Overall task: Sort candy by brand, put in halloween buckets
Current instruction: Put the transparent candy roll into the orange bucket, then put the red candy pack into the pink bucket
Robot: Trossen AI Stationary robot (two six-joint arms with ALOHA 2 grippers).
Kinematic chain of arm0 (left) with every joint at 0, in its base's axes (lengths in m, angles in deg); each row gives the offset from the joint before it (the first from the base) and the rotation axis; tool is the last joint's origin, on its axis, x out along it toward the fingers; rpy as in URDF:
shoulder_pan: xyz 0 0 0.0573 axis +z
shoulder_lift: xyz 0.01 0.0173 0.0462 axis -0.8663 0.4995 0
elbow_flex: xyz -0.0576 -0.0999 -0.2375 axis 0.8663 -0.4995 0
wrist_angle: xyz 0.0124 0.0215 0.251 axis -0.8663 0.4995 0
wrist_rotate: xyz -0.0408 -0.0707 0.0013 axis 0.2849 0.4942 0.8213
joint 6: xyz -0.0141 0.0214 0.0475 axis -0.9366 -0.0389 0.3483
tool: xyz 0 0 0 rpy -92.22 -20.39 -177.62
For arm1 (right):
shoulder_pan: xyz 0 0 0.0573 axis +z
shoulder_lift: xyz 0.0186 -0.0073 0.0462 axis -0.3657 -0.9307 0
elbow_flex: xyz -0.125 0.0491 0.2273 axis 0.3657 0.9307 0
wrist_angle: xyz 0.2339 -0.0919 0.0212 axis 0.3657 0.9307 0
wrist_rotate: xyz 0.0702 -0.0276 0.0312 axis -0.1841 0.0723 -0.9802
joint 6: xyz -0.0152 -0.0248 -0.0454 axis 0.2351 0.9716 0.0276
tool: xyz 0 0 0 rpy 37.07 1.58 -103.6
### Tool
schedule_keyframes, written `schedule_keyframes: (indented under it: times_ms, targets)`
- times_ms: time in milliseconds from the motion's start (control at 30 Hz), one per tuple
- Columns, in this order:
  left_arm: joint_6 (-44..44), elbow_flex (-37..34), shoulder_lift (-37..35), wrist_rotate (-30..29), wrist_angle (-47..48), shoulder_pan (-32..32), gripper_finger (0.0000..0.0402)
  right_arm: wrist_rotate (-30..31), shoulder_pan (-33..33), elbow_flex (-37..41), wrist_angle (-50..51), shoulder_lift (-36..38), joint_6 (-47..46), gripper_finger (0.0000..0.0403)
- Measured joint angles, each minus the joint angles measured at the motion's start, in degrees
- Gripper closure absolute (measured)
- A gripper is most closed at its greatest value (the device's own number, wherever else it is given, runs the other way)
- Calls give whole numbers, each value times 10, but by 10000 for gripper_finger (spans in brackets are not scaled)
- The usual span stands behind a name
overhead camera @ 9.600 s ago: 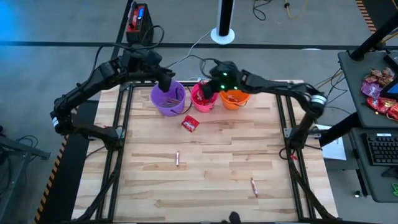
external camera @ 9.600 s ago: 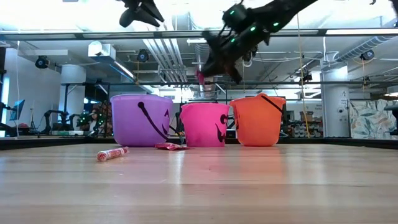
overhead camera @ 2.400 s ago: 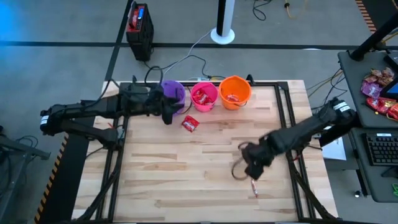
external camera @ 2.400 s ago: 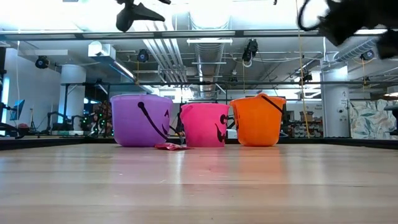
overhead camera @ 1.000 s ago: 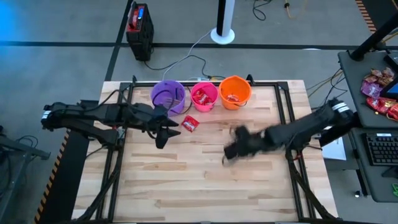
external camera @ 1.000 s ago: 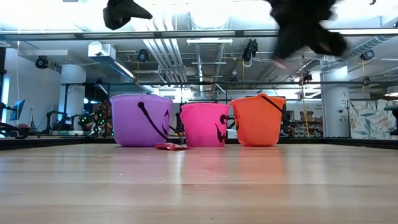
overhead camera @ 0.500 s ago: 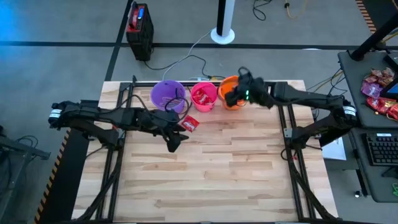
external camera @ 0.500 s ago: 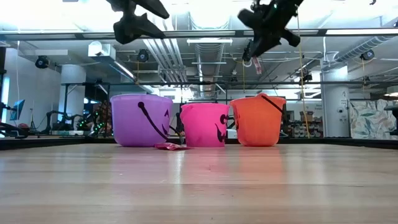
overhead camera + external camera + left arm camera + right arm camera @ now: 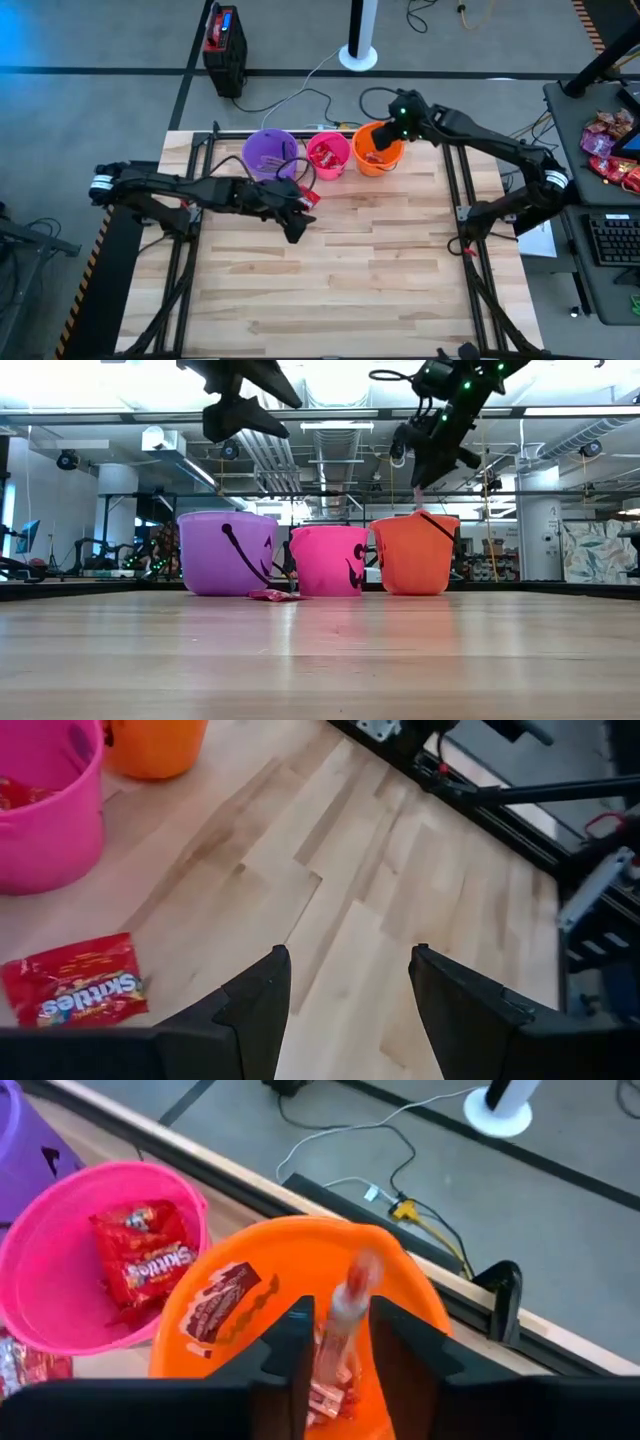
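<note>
Now the right end effector [image 9: 335,1345] hangs over the round orange plastic bucket [image 9: 377,149], fingers parted; the thin pink-white candy stick [image 9: 343,1315] between them appears loose. Left end effector [image 9: 345,982], open and empty, hovers beside the red squarish packet [image 9: 78,980] on the counter [image 9: 330,270].

red packet on the tabletop [image 9: 75,984]: reads "Skittles" in white letters, clear enough in the left wrist view; it lies just beside the pink bucket [image 9: 45,815]
red packet in the pink bucket [image 9: 140,1252]: also "Skittles", readable in the right wrist view, lying inside on top of the other red wrappers
brown-and-white wrapper in the orange bucket [image 9: 218,1302]: has some print on it but I can't make out the word
pink-white stick [image 9: 345,1305]: blurred, nothing readable
bucket fronts, low view: only black jack-o'-lantern face shapes on the purple bucket [image 9: 226,552] and the others, no lettering
anything else: no readable numbers or signs
</note>
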Motion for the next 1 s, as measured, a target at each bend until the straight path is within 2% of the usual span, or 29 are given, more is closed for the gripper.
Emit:
schedule_keyframes:
  times_ms: [167, 300, 400, 567, 733, 767, 900, 1000]
  targets:
    - [5, 72, 48, -24, 63, 5, 211, -35, -15, -2, -5, -24, 36, 273]
    - [24, 152, 109, -30, 165, 14, 211, -58, -16, -2, -16, -29, 51, 256]
    - [40, 183, 161, -30, 229, 26, 211, -63, -15, -2, -20, -26, 63, 249]
    - [103, 198, 242, -35, 258, 42, 211, -76, -16, -2, -20, -17, 92, 246]
    - [198, 191, 302, -139, 255, 45, 211, -95, -15, -2, -19, -9, 106, 250]
    - [208, 186, 311, -140, 254, 50, 211, -102, -15, -2, -19, -8, 106, 250]
    - [216, 171, 337, -82, 227, 72, 211, -107, -15, -2, -17, -7, 115, 246]
    - [214, 170, 353, -75, 223, 77, 211, -107, -15, -2, -17, -7, 122, 246]
